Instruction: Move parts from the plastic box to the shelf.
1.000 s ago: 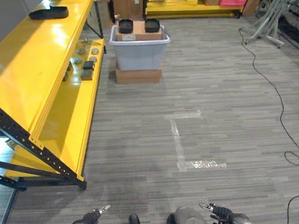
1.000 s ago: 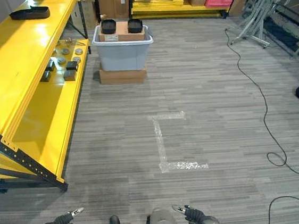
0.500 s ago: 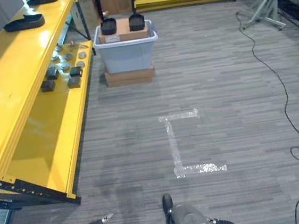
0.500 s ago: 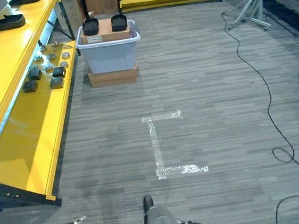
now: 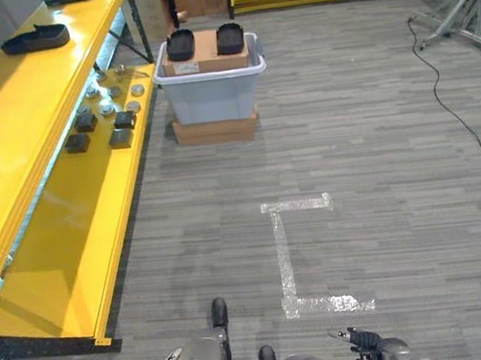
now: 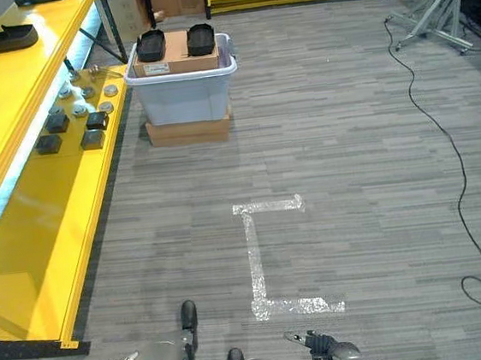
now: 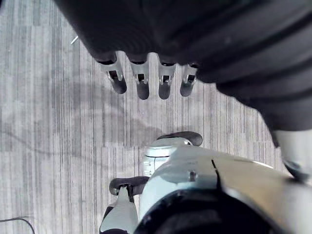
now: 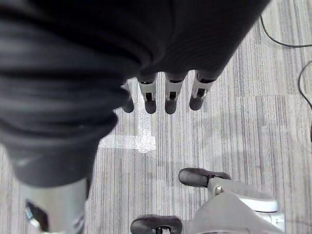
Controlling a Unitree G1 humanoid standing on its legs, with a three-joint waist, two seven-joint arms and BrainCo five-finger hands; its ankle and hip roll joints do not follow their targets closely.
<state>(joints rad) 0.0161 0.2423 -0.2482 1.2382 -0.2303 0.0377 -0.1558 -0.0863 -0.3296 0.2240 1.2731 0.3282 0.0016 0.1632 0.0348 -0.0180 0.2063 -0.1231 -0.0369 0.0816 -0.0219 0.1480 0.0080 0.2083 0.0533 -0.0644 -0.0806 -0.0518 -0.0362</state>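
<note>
Ahead, well across the striped grey floor point(image 5: 376, 157), a pale grey plastic box point(image 5: 211, 93) stands on a flat cardboard box point(image 5: 215, 129), just beside the end of the yellow shelf point(image 5: 64, 224). Two black parts point(image 5: 181, 44) rest on top of a brown carton in the plastic box. On the shelf's lower level lie several dark blocks point(image 5: 77, 143) and small round silver parts point(image 5: 134, 107); a black part point(image 5: 35, 38) sits on the upper level. A C of pale tape point(image 5: 284, 253) marks the floor nearer the robot. The left robot hand point(image 7: 141, 80) hangs low over bare floor, fingers straight and apart, holding nothing. The right robot hand point(image 8: 168, 92) hangs likewise, fingers straight, empty, above the tape's corner.
</note>
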